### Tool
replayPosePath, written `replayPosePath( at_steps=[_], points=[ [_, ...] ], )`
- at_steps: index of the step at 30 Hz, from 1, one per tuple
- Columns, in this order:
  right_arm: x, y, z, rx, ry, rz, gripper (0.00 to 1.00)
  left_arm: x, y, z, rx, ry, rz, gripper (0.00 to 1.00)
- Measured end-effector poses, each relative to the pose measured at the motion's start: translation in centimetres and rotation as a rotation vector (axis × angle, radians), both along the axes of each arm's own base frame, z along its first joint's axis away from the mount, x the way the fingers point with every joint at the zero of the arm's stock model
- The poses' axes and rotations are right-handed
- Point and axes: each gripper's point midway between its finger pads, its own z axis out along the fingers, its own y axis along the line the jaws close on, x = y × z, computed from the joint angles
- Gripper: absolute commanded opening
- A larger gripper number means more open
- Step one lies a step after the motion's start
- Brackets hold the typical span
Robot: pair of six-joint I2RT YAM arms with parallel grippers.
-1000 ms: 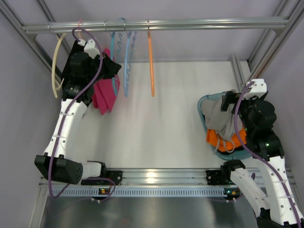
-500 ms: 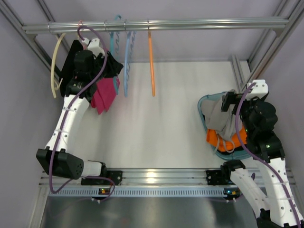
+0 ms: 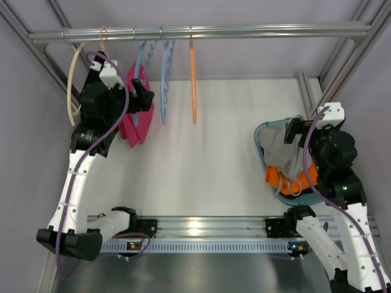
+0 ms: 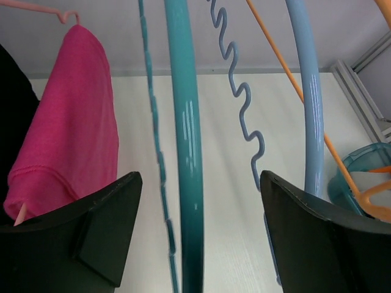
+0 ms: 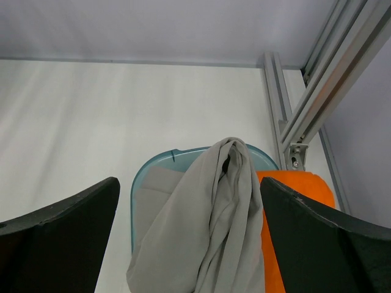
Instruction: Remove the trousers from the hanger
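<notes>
Your left end effector (image 4: 200, 177) stood wide apart, its two fingers on either side of the teal hanger (image 4: 183, 122) and, as far as the wrist view showed, touching it on neither side. The hanger carried nothing and appeared to hang by its hook from the rail (image 3: 244, 29), just beside the pink garment (image 4: 73, 122) on one side and the sky-blue hanger (image 4: 305, 91) on the other, with the orange hanger (image 4: 293, 79) beyond. The trousers (image 5: 214, 226) were well apart from all this, draped over the rim of the basket (image 3: 256, 146) on the right of the desk (image 3: 201, 165), lying against the orange garment (image 5: 293, 195). Your right end effector (image 5: 189, 180) hung above them, spread wide and holding nothing. By my reading the removal itself was done, and the step in hand was letting the hanger go and getting the left arm clear. To do that well, you needed to draw straight back along the line of the fingers, keeping the hanger centred in the gap so neither finger brushed it and set it swinging or lifted its hook off the rail. A sideways sweep looked like the real risk, since it could have caught the pink garment or knocked the neighbouring hangers. On the right, the trousers hung partly over the rim, so a plain upward retreat seemed safer than any move across the basket.
</notes>
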Motion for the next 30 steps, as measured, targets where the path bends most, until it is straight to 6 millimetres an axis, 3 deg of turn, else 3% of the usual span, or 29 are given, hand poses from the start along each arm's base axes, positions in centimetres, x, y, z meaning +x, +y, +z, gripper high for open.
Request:
replayPosePath(
  at_steps=[8, 11, 15, 21, 27, 30],
  points=[
    [0.0, 0.7, 0.1, 0.002, -0.003, 0.040, 0.99, -4.3, 1.8, -1.1, 0.064, -0.039, 0.038, 0.92],
    [0.0, 1.2, 0.1, -0.007, -0.004, 0.071, 0.99, -6.0, 2.5, -0.9, 0.076, -0.053, 0.056, 0.98],
    [-0.2, 2.1, 0.0, -0.018, 0.000, 0.132, 0.99, -8.4, 3.1, -0.9, 0.109, -0.071, 0.057, 0.99],
    [-1.1, 3.9, -0.9, -0.029, 0.014, 0.254, 0.99, -11.4, 3.9, -4.1, 0.173, 0.010, 0.042, 0.98],
    [-2.5, 5.7, -2.9, -0.037, 0.062, 0.375, 0.99, -13.8, 5.1, -9.2, 0.243, 0.143, 0.056, 0.98],
    [-3.1, 6.3, -3.7, -0.036, 0.094, 0.422, 0.99, -14.6, 5.3, -10.0, 0.262, 0.167, 0.055, 0.99]
  ],
)
